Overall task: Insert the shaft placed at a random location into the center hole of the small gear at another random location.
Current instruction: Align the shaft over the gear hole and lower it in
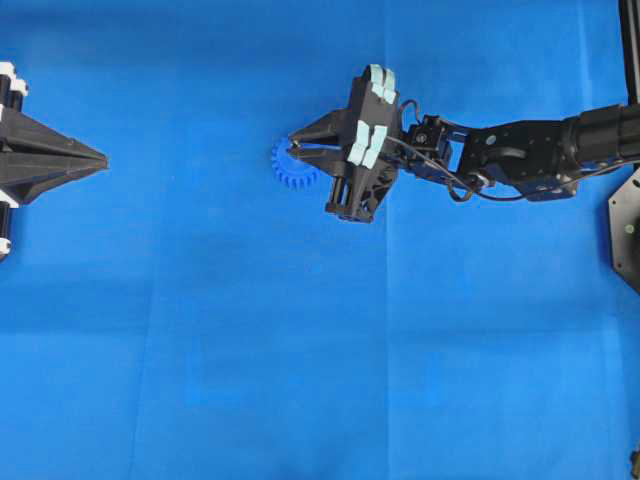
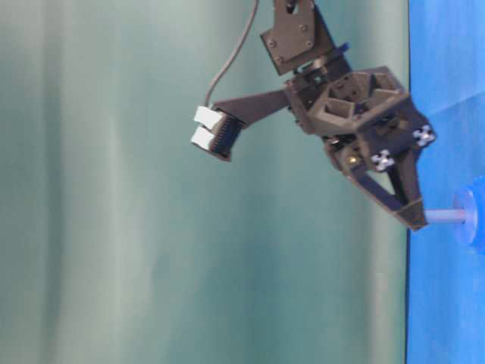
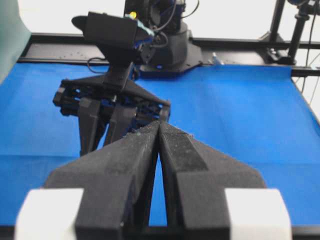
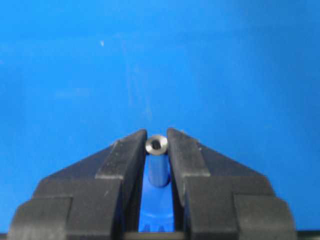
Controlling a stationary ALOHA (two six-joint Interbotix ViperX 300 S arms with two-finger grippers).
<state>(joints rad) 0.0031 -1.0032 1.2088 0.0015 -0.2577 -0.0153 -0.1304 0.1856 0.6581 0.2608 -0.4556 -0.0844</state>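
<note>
Right hand [image 1: 290,146] is clamped on the pin [image 4: 157,167], which sits between the two fingertips [image 4: 131,150], shiny round end up at the tips. In the table-level view the pin [image 2: 445,216] sticks out past the hand [image 2: 415,220] and its far end meets the hub of the blue gear [image 2: 471,220], looks seated in the middle hole (hole itself hidden by the pin). Overhead, the gear [image 1: 296,172] lies flat on the blue desk [image 1: 300,350], directly under and just beyond the right fingertips, partly covered by them. In the right wrist view a bit of the gear [image 4: 156,220] shows below the pin, between the fingers.

Left hand [image 1: 100,158] is well away from the gear, fingers pressed together with nothing between them, in the left wrist view too [image 3: 159,127].
</note>
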